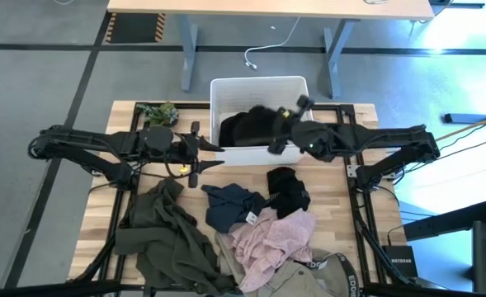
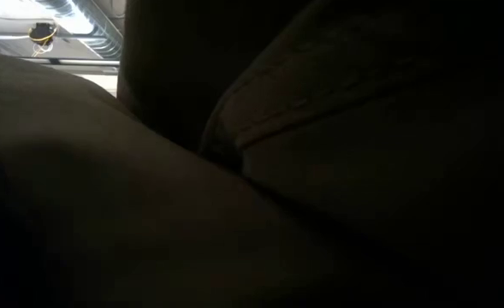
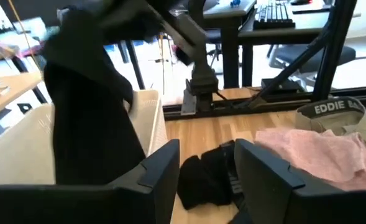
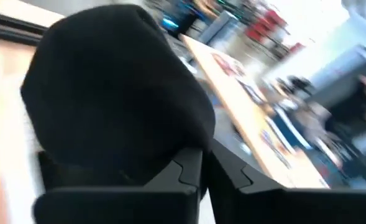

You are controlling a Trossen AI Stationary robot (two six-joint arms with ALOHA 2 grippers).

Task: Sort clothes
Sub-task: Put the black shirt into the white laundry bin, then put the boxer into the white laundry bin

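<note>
from above, the right end effector (image 1: 285, 132) holds a black garment (image 1: 251, 128) over the white bin (image 1: 259, 87); its wrist view shows the fingers clamped on that cloth. the left end effector (image 3: 204, 177), fingers apart, hangs above the table (image 1: 342, 214), empty.

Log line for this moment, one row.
right claw: shut on black garment over bin | left claw: open, empty
</note>
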